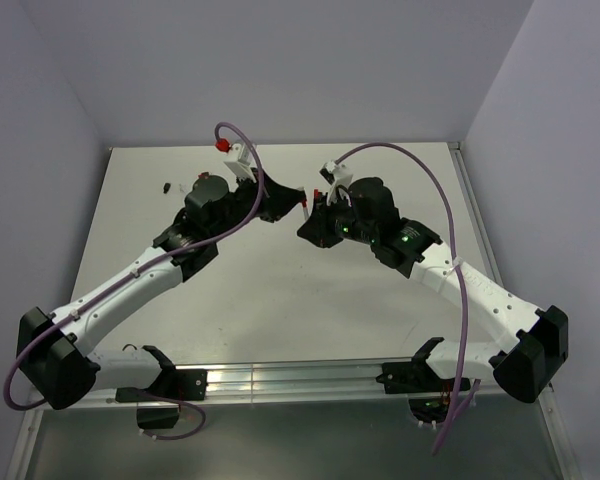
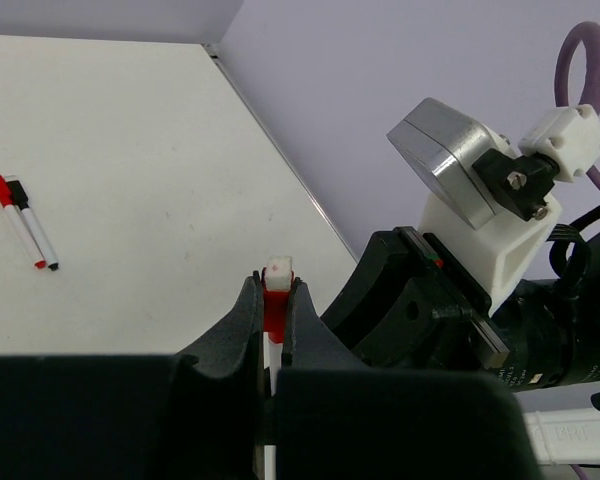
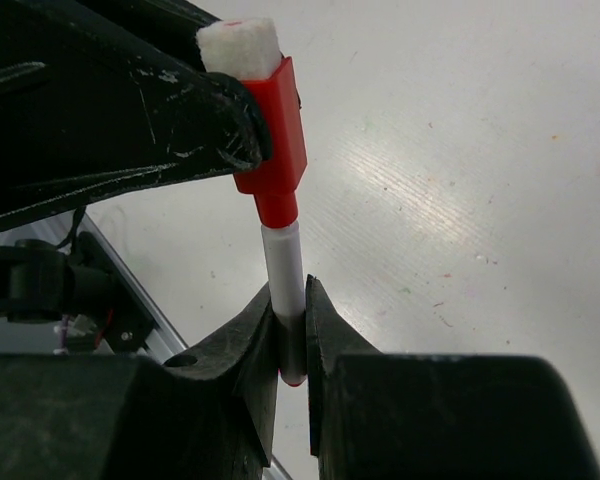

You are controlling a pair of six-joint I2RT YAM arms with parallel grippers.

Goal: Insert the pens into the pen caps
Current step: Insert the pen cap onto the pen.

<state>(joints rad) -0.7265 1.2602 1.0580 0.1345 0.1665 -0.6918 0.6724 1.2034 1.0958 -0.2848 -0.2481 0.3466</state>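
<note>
step: pen [image 3: 281, 245] seated in red cap [image 3: 270, 150]? | left gripper [image 2: 275, 292] pinches red cap, 12 o'clock of right gripper [image 3: 290, 305] pinching pen | next: press coaxially, confirm seating, release

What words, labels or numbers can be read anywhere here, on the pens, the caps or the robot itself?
No text here can be read.
Faint raised lettering on a white arm piece: too blurred to read.
The pen and the red cap on it: no print visible.
The two pens lying on the table: too small to tell.
</note>
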